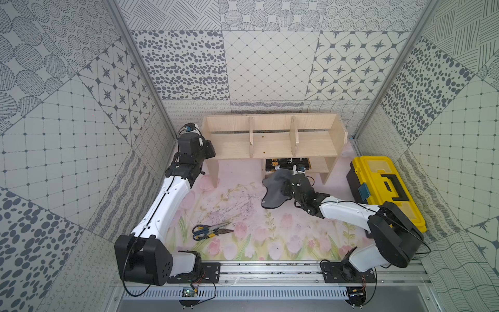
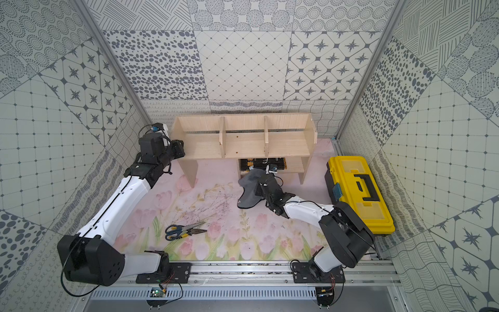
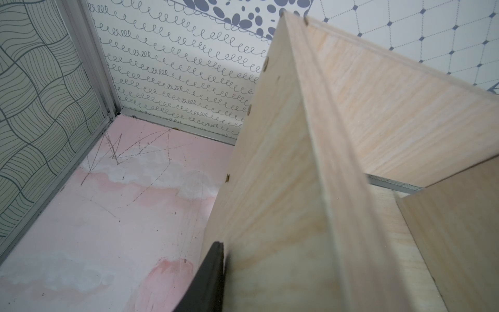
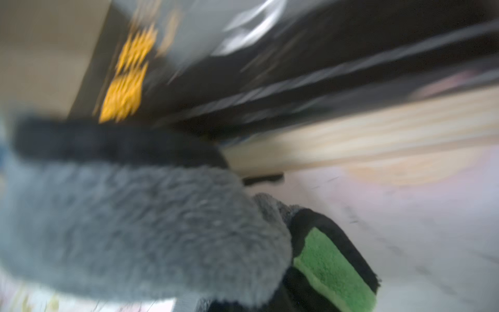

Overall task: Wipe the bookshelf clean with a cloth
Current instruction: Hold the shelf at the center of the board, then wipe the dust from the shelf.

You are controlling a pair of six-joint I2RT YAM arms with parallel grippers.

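Just in front of the bookshelf, near its lower shelf, the cloth droops bunched from the right jaws, closed tight on it. Soft, light, floppy; I judge a wad holds better than an edge. Left jaws: one against the bookshelf's end panel, other hidden; grip I cannot tell. Toolbox beside the bookshelf: lid closed, contents unseen.

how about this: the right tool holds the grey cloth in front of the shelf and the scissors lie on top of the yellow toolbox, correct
Not quite. Both top views show the scissors lying on the flowered mat, not on the yellow toolbox. The right tool does hold the grey cloth in front of the shelf.
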